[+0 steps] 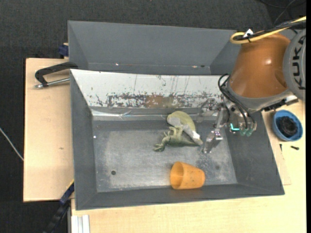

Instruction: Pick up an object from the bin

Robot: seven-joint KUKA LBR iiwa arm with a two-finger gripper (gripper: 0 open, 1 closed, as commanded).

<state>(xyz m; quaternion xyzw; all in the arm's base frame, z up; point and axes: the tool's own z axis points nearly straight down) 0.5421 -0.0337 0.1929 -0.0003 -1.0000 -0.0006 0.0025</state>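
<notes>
Camera view: jaws right of mid-bin point(81, 140), just beside green toy frog point(172, 141).
Count: one frog, one pale lump point(182, 120) touching it, one orange cup point(187, 175) on its side, apart. Jaw gap: can't tell.

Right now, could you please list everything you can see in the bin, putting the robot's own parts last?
orange plastic cup: one, orange, lying on its side near the bin's front wall, right of centre
green toy frog: one, olive green, middle of the bin floor
pale rounded soft thing: one, pale yellow-green, just behind the frog and against it
grey metal bin: one, grey, holding all three things
robot arm with orange cover: one, orange, upper right
gripper: one, metal grey, low over the floor, right of the frog
</notes>
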